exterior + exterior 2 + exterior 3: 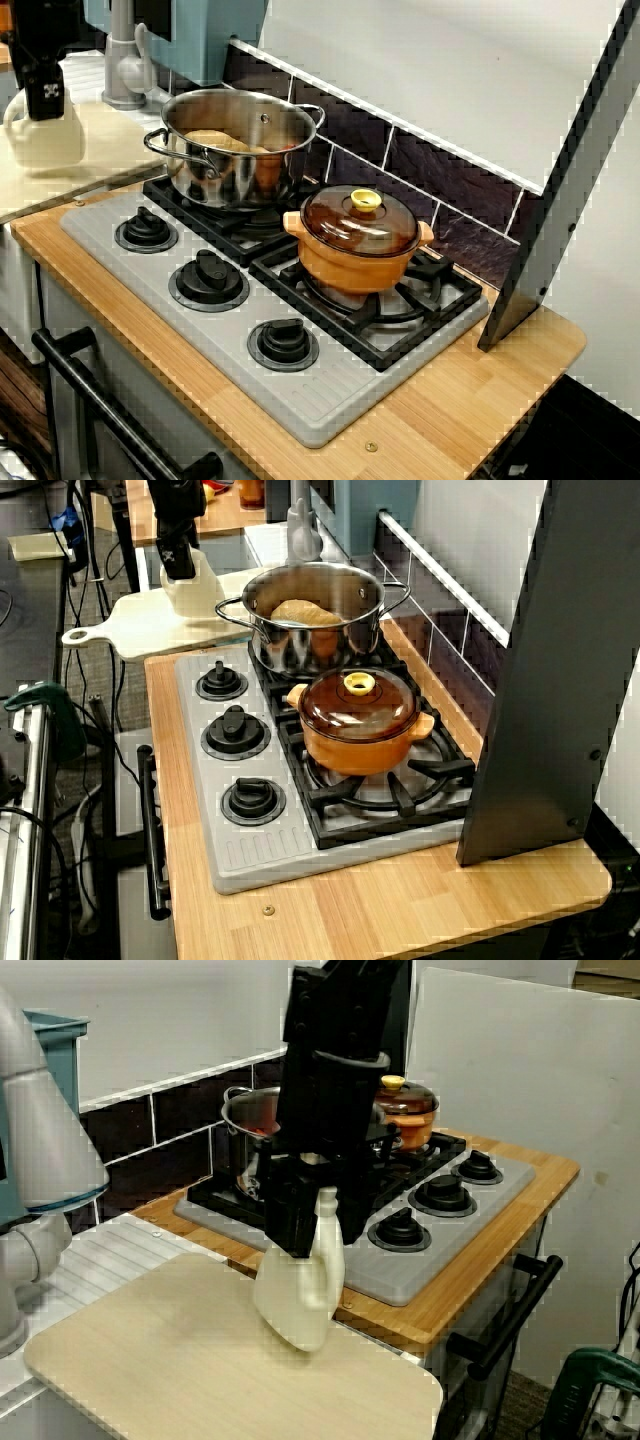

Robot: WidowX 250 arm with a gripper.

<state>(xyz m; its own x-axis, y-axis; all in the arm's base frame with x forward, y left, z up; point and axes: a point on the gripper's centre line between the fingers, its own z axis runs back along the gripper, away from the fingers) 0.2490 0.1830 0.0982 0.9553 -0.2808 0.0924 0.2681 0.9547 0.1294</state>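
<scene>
My gripper (pixel 306 1222) is shut on the neck of a cream-white plastic jug (pixel 298 1300), which hangs tilted at or just above a pale cutting board (pixel 150 1360). I cannot tell whether the jug's base touches the board. From the stove's front, the gripper (pixel 44 95) and jug (pixel 45 138) are at the far left, left of a steel pot (pixel 240 150). From above, the gripper (pixel 180 562) holds the jug (pixel 197 592) over the board (pixel 140 630).
The steel pot (pixel 315 620) holds brownish food on the back burner. An orange pot (pixel 360 720) with a glass lid sits on the burner beside it. Three black knobs (pixel 208 278) line the stove front. A grey upright panel (pixel 550 680) stands at the right. A faucet (pixel 120 60) rises behind the board.
</scene>
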